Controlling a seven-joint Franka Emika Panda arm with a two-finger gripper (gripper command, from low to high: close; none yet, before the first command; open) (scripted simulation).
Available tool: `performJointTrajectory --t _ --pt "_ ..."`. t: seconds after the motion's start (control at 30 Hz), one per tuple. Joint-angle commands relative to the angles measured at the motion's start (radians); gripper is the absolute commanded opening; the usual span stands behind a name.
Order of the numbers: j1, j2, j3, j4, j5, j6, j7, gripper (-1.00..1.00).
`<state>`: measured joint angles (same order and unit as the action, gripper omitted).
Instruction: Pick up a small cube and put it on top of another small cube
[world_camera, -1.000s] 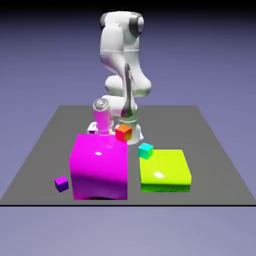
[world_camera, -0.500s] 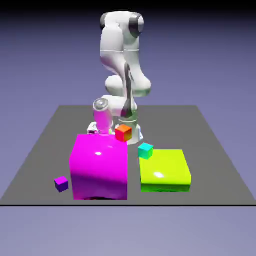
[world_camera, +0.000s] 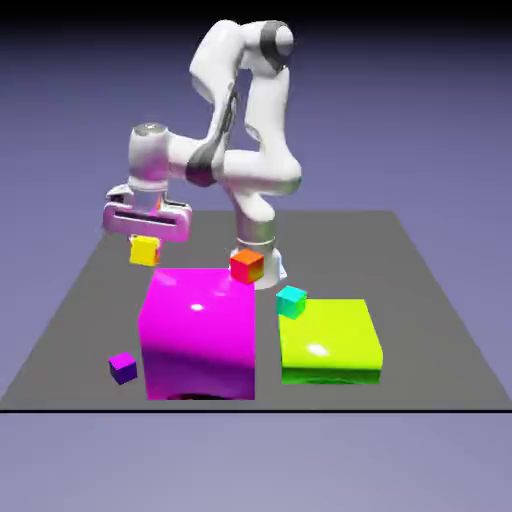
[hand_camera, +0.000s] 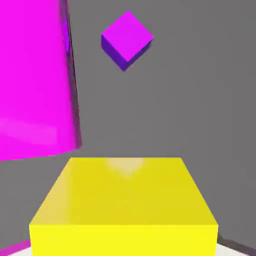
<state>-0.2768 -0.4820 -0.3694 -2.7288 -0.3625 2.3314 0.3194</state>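
The tiny yellow small cube (world_camera: 144, 251) hangs in the air above the table at the exterior view's left, just beyond the big magenta block's far left corner. My gripper (world_camera: 145, 247) is shut on it from above. In the hand view the yellow cube (hand_camera: 124, 205) fills the bottom of the picture and hides both finger tips. A purple small cube (world_camera: 123, 368) lies on the table by the magenta block's near left side, and it shows as a purple cube (hand_camera: 126, 39) at the top of the hand view.
A big magenta block (world_camera: 198, 331) stands on the grey table (world_camera: 440, 330), with an orange-red small cube (world_camera: 247, 266) behind its far right corner. A teal small cube (world_camera: 291, 301) sits at the far left corner of the flat lime block (world_camera: 329, 340).
The arm has risen from behind the magenta block and swung toward the exterior view's left. The yellow cube, hidden before, now hangs in the shut gripper.
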Motion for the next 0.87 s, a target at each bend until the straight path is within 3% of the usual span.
performJointTrajectory --t 0.0,0.5,0.57,0.73,0.77,0.83 --pt "0.036 -0.006 0.009 0.024 -0.001 -0.041 -0.029 -1.00" --pt "0.572 -0.024 0.172 0.251 0.079 -0.538 -0.275 -1.00" --pt "0.577 -0.033 0.175 0.261 0.079 -0.550 -0.281 -1.00" --pt "0.558 0.007 0.142 0.114 0.043 -0.362 -0.266 -1.00" --pt "0.558 0.007 0.142 0.114 0.043 -0.362 -0.266 1.00" --pt "0.563 -0.003 0.149 0.148 0.051 -0.405 -0.269 1.00"
